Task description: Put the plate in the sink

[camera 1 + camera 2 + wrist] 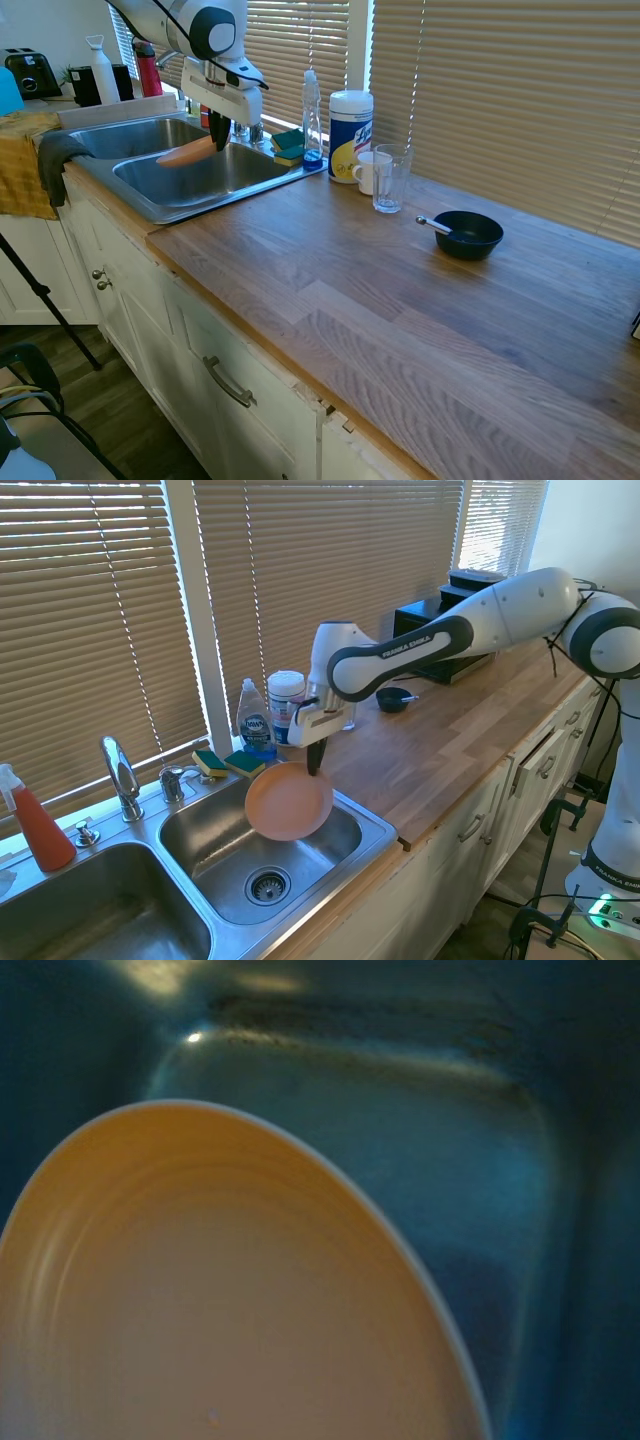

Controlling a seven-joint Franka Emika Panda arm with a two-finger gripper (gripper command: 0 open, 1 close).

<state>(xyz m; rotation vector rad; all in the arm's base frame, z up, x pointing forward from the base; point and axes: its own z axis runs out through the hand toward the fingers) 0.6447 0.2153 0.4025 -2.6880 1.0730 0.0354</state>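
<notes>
- The worktop (400, 300) is wood-grain plank with a pale front edge, running along a wall of windows covered by closed slatted blinds (500, 90); white cabinets with metal handles (228, 382) sit under it.
- The sink (375, 825), a two-basin steel one, is set into one end of the worktop; a chrome faucet (118, 772) stands at its back rim between the basins.
- The hand (314, 768) hangs over the basin nearer the open worktop, its dark fingers closed on the rim of the plate (289, 800).
- The plate is salmon-orange and tilted, held above the basin floor and the drain (266, 885), not touching the steel; in the wrist view it fills the lower part of the frame (220, 1300) with the basin behind it.
- At the back rim of that basin lie two green-and-yellow sponges (228, 763), with a dish-soap bottle (254, 720) and a wipes canister (350, 135) just beside them.
- Further along the back edge stand a white mug (368, 172) and a clear glass (390, 178), touching or nearly so.
- A dark blue bowl (468, 235) with a spoon (433, 224) in it sits well apart from them, toward the middle of the worktop.
- The front half of the worktop from the sink's edge onward is bare wood.
- A yellow towel (22, 165) drapes over the counter edge beyond the sink; a red spray bottle (38, 825) stands behind the far basin.
</notes>
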